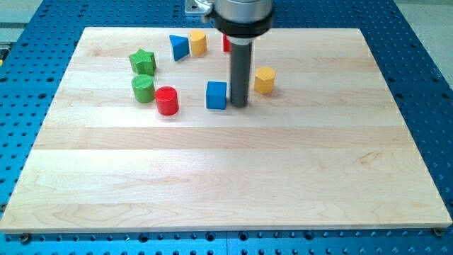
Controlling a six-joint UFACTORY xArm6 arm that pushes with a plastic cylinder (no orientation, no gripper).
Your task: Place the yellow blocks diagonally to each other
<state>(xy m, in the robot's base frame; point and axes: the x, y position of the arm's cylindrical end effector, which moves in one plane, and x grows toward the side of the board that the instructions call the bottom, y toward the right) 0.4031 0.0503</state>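
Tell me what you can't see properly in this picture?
- Camera view: a red block near the view's top is mostly hidden behind my rod, so its shape cannot be told.
- My tip sits right beside the blue cube; whether they touch cannot be made out.
- The arm above the rod is cut off by the view's top edge.
- The far sides of the yellow blocks face away from the camera.

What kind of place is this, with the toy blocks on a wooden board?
Probably a robotics lab bench. A wooden board lies on a blue perforated metal table, and my tip rests among small blocks, right beside the blue cube.
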